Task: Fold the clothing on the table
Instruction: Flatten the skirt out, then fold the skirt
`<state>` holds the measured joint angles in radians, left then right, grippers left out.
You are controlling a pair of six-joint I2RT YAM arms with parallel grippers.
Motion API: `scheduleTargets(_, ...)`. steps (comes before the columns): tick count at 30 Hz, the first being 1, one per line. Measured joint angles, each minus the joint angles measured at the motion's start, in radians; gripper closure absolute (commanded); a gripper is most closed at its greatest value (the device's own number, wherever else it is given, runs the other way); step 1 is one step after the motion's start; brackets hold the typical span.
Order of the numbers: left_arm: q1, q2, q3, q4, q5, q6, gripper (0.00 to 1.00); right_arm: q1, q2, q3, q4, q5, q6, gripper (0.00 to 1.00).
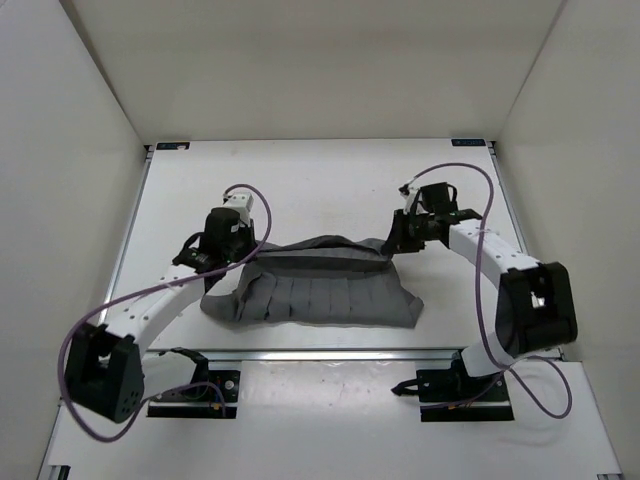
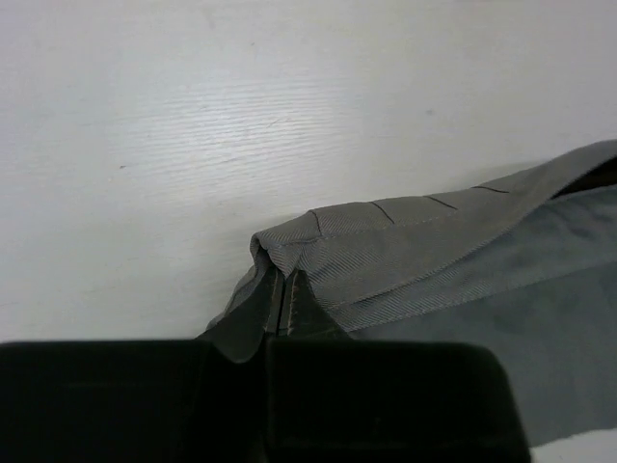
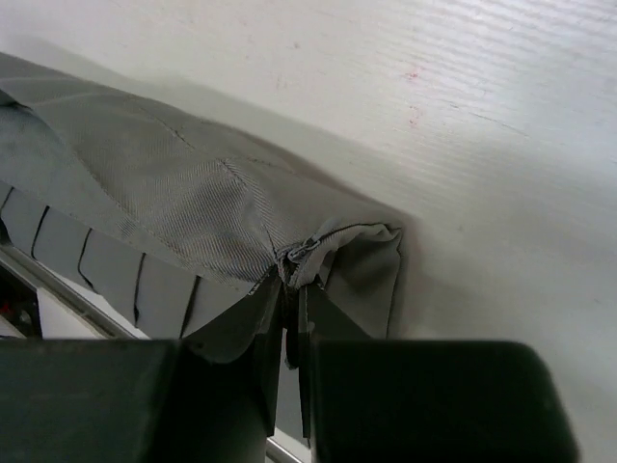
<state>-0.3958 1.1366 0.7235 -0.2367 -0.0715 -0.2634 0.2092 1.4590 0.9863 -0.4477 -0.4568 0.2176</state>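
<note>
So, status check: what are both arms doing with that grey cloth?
Left jaws shut on the clothing, far edge. Right jaws likewise. Nothing in the way.

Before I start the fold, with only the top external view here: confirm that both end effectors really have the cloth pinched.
Observer: Left wrist view: the left end effector is shut, with the hemmed edge of the clothing pinched in it.
Operator: Now the right one.
Observer: Right wrist view: the right end effector is shut on a bunched corner of the clothing.
Operator: Say whether that corner is off the table.
Observer: It throws a shadow onto the surface beside it, so it looks slightly lifted.
</note>
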Motion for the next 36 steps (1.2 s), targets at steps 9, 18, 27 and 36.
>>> scheduleTargets(9,0.061,0.415,0.407,-0.002,-0.002,0.081,1.00,-0.055,0.239,0.420,-0.060,-0.005,-0.030,1.00)
scheduleTargets(18,0.049,0.430,0.737,0.064,-0.024,0.145,1.00,-0.105,0.145,0.705,0.033,0.052,-0.045,1.00)
scheduleTargets(27,-0.109,-0.003,0.277,-0.043,-0.099,0.176,1.00,-0.031,-0.185,0.059,0.021,0.087,-0.023,1.00)
scheduleTargets(36,-0.088,-0.196,0.118,-0.257,-0.053,0.079,1.00,0.035,-0.374,-0.144,-0.074,0.045,0.089,1.00)
